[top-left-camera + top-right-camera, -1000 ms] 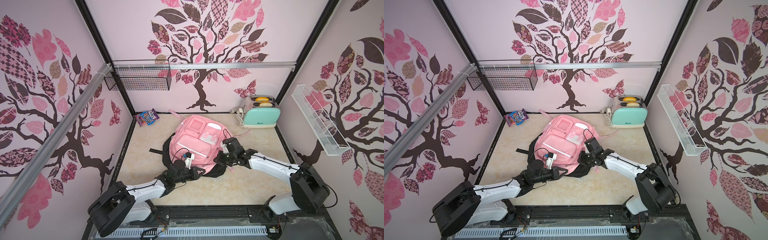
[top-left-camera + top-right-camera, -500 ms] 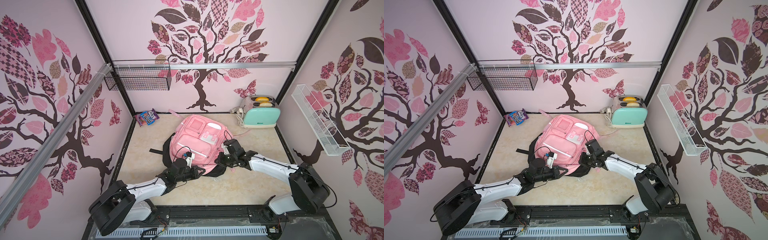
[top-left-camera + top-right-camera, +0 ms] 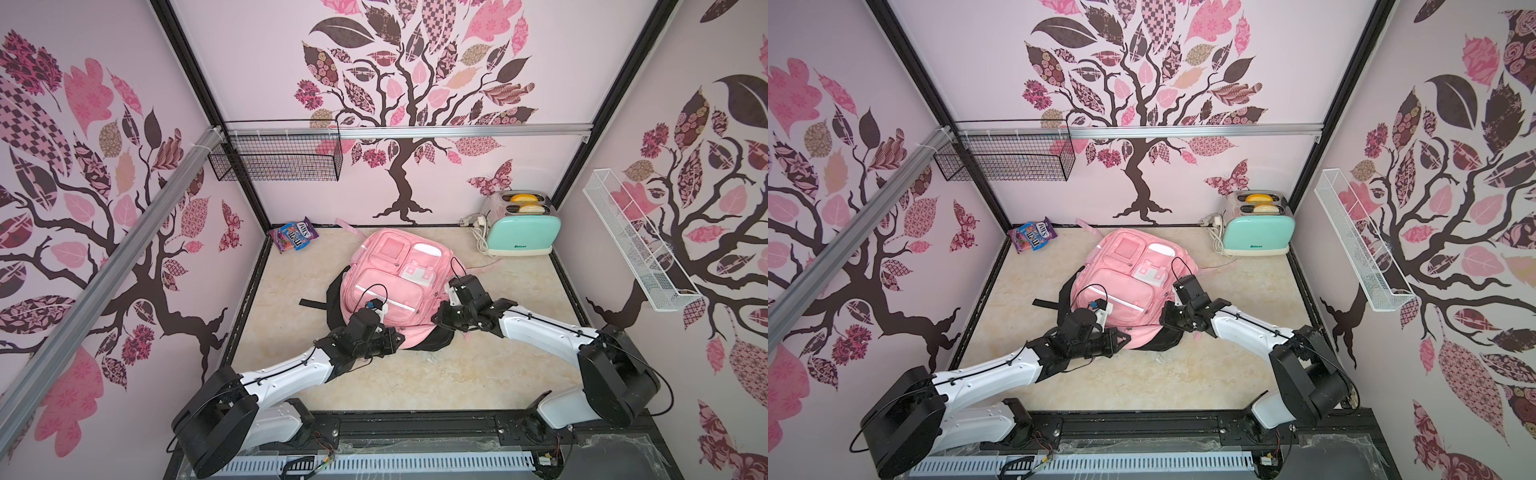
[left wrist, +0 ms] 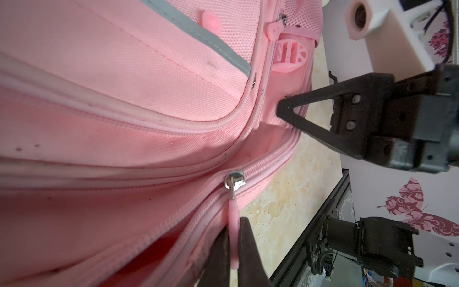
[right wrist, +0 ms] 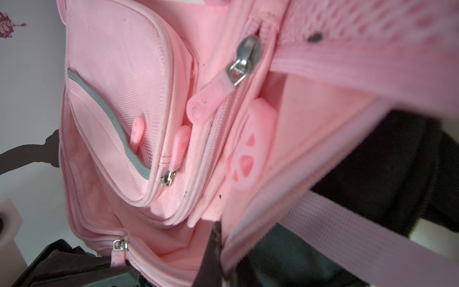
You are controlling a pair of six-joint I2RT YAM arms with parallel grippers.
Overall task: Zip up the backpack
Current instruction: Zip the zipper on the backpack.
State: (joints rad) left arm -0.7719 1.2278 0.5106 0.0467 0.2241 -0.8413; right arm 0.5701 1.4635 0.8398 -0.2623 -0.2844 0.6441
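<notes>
The light-pink backpack [image 3: 395, 274] [image 3: 1125, 278] lies front-up mid-table. At its near edge my left gripper [image 3: 398, 338] [image 3: 1122, 338] is shut on the pink zipper pull [image 4: 233, 238], just below the silver slider [image 4: 233, 182]; the left gripper [image 4: 234, 225] pinches the tab flat. Ahead of the slider the zipper stands apart, showing the lining. My right gripper [image 3: 436, 318] [image 3: 1163, 318] [image 4: 280, 109] is shut on the pink fabric rim at the backpack's near right corner, and in the right wrist view this right gripper [image 5: 223, 238] clamps that rim beside the opening.
The backpack's own black back panel lies under it, a black strap sticking out left. A mint toaster [image 3: 521, 237] with its cord stands back right, a candy bag [image 3: 295, 235] back left. A black wire basket [image 3: 276, 158] and a white wire rack [image 3: 636, 245] hang on the walls.
My left gripper has barely moved at the backpack's near edge with the pull in it. The right gripper has stayed put on the rim.
</notes>
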